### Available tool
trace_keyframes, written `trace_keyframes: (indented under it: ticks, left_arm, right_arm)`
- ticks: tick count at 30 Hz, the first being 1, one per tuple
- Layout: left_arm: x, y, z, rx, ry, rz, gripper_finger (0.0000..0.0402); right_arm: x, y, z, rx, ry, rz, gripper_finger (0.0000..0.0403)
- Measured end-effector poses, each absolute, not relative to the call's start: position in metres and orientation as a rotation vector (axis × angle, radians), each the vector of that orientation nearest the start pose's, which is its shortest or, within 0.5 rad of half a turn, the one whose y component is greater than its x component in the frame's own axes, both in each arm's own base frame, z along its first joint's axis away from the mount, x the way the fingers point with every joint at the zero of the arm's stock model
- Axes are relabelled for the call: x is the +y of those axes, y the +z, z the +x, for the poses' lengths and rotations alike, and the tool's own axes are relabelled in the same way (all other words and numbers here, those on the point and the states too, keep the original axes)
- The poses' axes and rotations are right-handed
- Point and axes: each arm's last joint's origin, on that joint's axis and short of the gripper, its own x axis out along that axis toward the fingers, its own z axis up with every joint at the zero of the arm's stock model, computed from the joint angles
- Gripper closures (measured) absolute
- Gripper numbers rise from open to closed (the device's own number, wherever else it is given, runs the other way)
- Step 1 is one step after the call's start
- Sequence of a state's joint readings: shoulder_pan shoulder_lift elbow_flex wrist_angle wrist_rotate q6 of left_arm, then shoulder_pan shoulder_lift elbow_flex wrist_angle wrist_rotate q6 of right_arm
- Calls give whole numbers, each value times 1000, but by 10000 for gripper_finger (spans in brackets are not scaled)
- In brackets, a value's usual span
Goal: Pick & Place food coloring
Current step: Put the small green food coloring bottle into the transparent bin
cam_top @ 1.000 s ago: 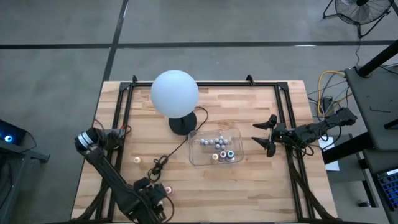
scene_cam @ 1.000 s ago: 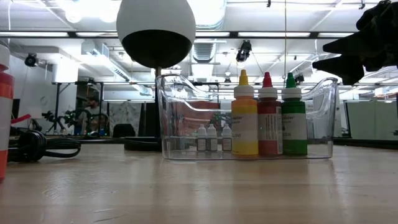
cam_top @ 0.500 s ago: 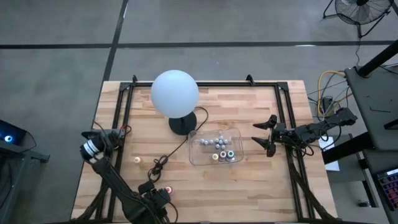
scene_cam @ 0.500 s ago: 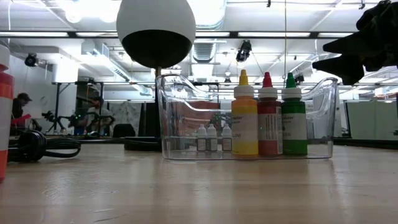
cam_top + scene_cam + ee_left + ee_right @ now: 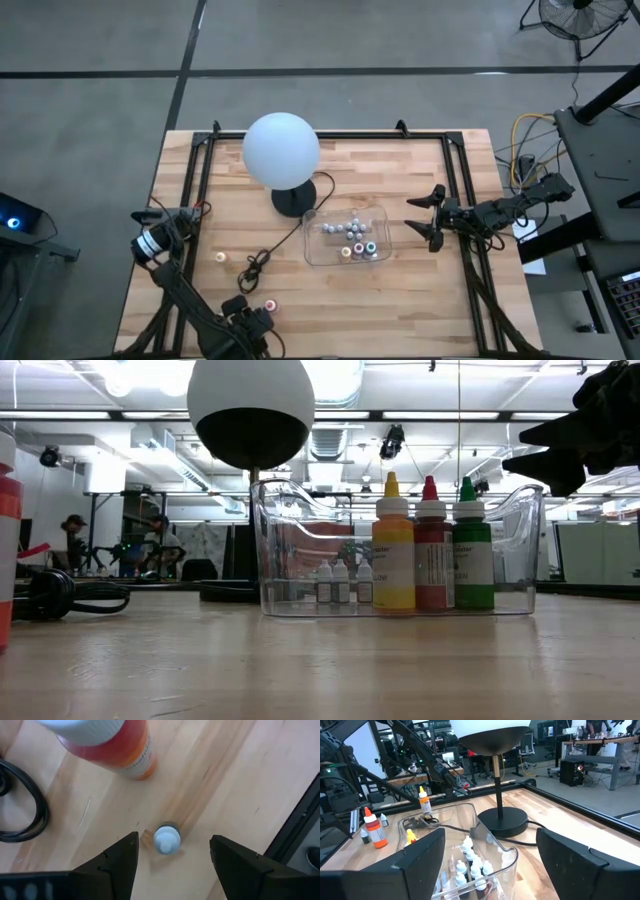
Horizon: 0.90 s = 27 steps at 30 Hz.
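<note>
My left gripper (image 5: 246, 312) is open near the table's near edge, pointing down. In the left wrist view (image 5: 173, 843) its fingers stand on either side of a tiny white-capped dropper bottle (image 5: 166, 839), which stands upright on the wood, and they do not touch it. A larger orange bottle (image 5: 112, 747) stands just beyond it; its cap also shows in the high view (image 5: 270, 305). Several more food coloring bottles (image 5: 352, 238) stand in the clear tray (image 5: 315, 250). One loose bottle (image 5: 221, 257) stands left of the cable. My right gripper (image 5: 432, 218) is open and empty, right of the tray and above the table.
A white globe lamp (image 5: 281, 149) stands on a dark base (image 5: 293, 200) behind the tray; its black cable (image 5: 255, 262) coils across the wood toward my left gripper. Black frame rails (image 5: 196, 190) run along both sides of the table. People show in the room beyond (image 5: 75, 535).
My left arm's upper joint has swung a little toward the table's near edge. Its gripper has stayed close to the orange bottle near the near edge.
</note>
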State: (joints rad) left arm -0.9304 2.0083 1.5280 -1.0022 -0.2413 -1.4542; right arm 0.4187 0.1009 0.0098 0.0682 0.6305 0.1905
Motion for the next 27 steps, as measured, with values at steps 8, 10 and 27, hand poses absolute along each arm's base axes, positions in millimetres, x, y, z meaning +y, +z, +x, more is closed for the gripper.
trace_keyframes:
  ticks: [8, 10, 27]
  left_arm:
    - [-305, 187, 236, 1279, 406, -397, 213]
    - [-305, 187, 236, 1280, 405, -397, 236]
    - [-305, 187, 237, 1261, 399, -391, 334]
  right_arm:
    - [24, 165, 96, 0, -213, 178, 93]
    - [24, 166, 96, 0, -213, 178, 95]
    - [24, 166, 96, -1, -214, 179, 95]
